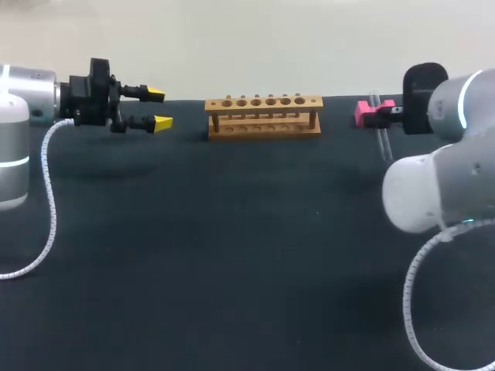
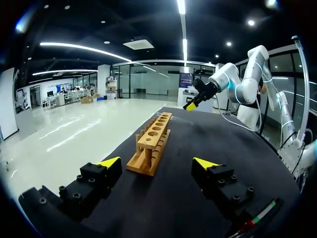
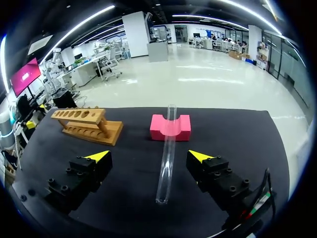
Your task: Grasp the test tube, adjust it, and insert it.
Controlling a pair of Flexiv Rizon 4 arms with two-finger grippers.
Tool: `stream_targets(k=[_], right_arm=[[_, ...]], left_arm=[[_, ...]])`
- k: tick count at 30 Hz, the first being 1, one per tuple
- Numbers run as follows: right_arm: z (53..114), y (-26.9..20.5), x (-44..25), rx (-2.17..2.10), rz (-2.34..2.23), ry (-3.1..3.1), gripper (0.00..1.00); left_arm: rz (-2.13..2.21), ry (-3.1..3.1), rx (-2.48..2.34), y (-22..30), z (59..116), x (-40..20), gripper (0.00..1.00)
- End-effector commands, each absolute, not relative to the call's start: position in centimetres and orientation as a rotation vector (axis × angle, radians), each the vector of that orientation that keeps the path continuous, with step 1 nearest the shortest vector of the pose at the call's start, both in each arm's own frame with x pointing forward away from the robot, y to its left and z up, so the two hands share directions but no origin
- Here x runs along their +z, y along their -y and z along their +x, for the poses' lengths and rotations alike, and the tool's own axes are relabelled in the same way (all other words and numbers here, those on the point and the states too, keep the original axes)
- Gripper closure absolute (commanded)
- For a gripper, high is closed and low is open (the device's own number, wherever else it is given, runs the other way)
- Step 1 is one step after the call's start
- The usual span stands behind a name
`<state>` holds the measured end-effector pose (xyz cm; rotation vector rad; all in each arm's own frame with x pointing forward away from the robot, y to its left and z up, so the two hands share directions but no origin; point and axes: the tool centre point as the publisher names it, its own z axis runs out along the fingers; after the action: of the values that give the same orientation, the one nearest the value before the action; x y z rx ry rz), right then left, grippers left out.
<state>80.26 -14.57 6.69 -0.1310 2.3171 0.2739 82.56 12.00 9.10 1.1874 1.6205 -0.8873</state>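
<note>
Left gripper (image 1: 158, 108) is hanging at the table's left side with its yellow-tipped fingers spread and nothing between them. It is pointing along the table toward the wooden test tube rack (image 1: 263, 116), which is standing well apart from it. The rack's holes are looking empty.

Right of the rack, apart from it, the pink grooved block (image 1: 363, 113) is sitting near the far edge. The glass test tube (image 1: 381, 135) is lying with its far part in the block's groove and its near end down on the black table (image 1: 232, 255).

In the right wrist view the right gripper (image 3: 150, 156) is holding its fingers wide. The tube is lying between them, with neither finger touching it. The tube's long axis is running from the block straight back toward this gripper, in line with its pointing direction and not across the fingers.

Judgement: the right arm is much the nearer, so the grasp is falling to it.

No brand, label or writing is showing legibly on the tube, block or rack.
</note>
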Motion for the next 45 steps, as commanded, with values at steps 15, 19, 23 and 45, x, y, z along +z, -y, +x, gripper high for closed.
stream_targets(k=[15, 19, 23, 45], right_arm=[[83.6, 14.5, 3.0, -0.137, 0.034, -2.35, 0.0], [83.9, 15.1, 2.7, -0.145, 0.033, -2.355, 0.0], [84.3, 15.4, 2.2, -0.129, 0.01, -2.367, 0.0], [85.9, 16.2, 0.5, -0.034, -0.029, -2.389, 0.0]], left_arm=[[1.184, -1.615, -0.883, -12.1, 82.4, 9.0, 0.0], [1.184, -1.615, -0.883, -12.1, 82.4, 9.0, 0.0], [1.184, -1.615, -0.883, -12.1, 82.4, 9.0, 0.0], [1.184, -1.615, -0.883, -12.1, 82.4, 9.0, 0.0]])
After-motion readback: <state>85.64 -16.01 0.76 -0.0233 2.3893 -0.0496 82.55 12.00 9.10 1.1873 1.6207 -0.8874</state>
